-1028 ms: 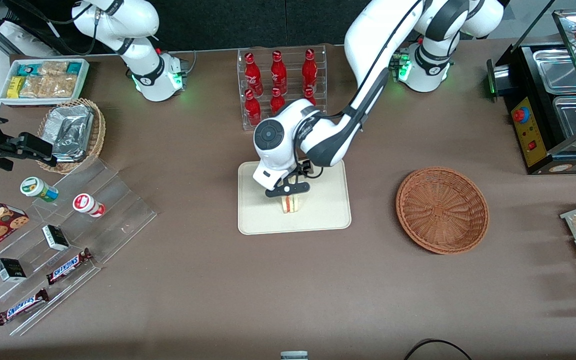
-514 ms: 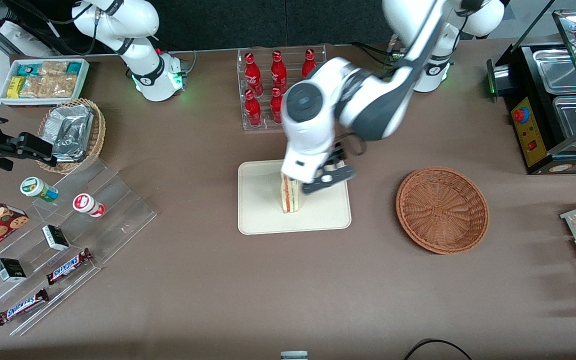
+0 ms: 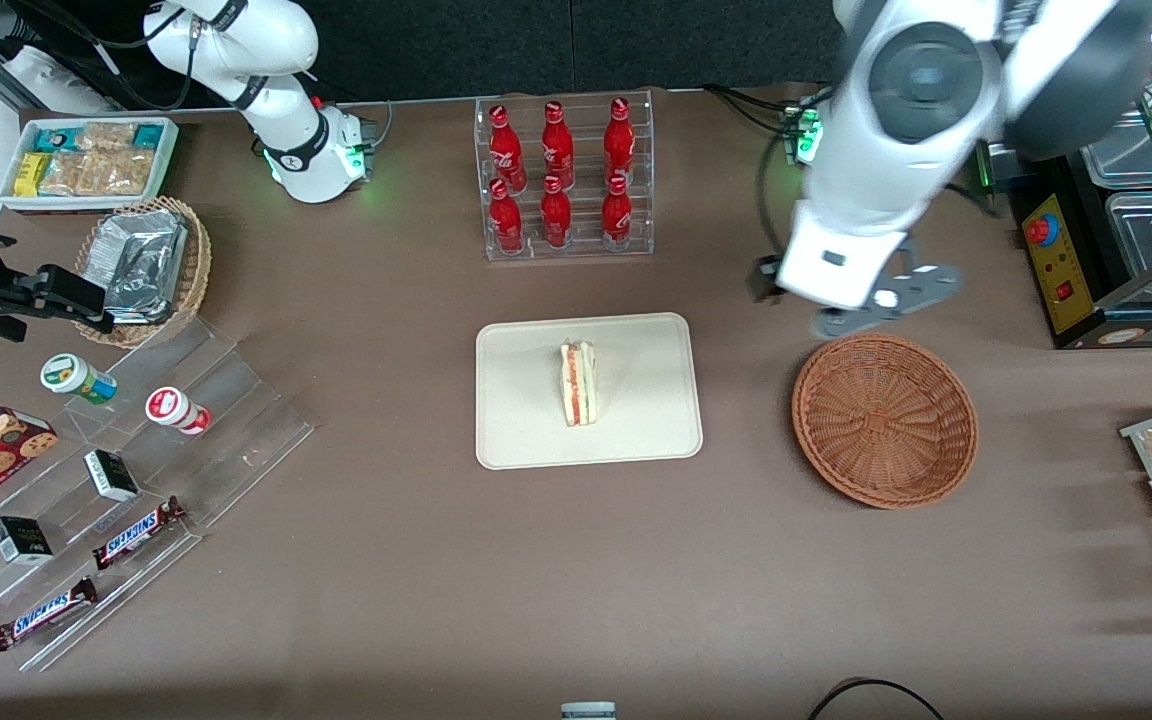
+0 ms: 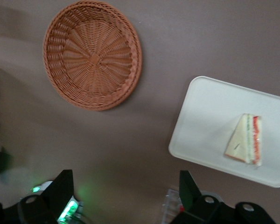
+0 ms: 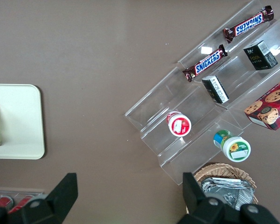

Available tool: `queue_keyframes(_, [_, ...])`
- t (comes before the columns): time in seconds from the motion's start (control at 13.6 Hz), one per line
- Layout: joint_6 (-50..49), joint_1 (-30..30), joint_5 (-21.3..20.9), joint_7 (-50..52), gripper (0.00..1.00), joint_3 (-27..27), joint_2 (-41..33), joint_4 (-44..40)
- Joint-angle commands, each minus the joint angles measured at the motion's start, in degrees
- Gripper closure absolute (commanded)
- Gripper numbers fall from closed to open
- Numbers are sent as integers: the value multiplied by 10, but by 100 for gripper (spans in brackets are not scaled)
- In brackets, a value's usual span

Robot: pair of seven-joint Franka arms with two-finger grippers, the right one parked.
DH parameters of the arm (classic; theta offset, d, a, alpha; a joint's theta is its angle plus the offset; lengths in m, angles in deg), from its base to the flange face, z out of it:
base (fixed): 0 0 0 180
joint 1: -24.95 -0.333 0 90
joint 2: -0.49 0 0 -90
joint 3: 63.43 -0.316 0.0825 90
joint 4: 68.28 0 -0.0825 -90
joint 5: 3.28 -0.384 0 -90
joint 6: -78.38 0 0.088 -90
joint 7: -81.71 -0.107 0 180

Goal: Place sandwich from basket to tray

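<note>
Resting on its side near the middle of the tray [image 3: 636, 420], the sandwich [image 3: 578, 384] showed its striped filling, with bare cream surface all round it. Farther from the front camera stood a clear rack of red bottles [image 3: 561, 175]. Toward the working arm's end of the worktop [image 3: 416, 580] sat the basket [image 3: 884, 420], nothing in it. High above the basket's farther rim hung the claw [image 4: 126, 189], its fingers [image 4: 61, 190] spread wide and gripping nothing.
</note>
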Motion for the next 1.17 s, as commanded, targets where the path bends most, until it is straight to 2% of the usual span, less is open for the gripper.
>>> queue_keyframes(0.0, [-11, -58, -2, -105, 0, 6, -63, 63])
queue_keyframes(0.22, [-41, -132, 13, -242, 0, 6, -96, 68])
queue_keyframes(0.59, [-71, -234, 14, -432, 0, 6, -143, 86])
queue_keyframes(0.73, [-70, -239, 13, -448, 0, 6, -156, 95])
queue_keyframes(1.1, [-71, -253, 19, -443, 0, 30, -127, 69])
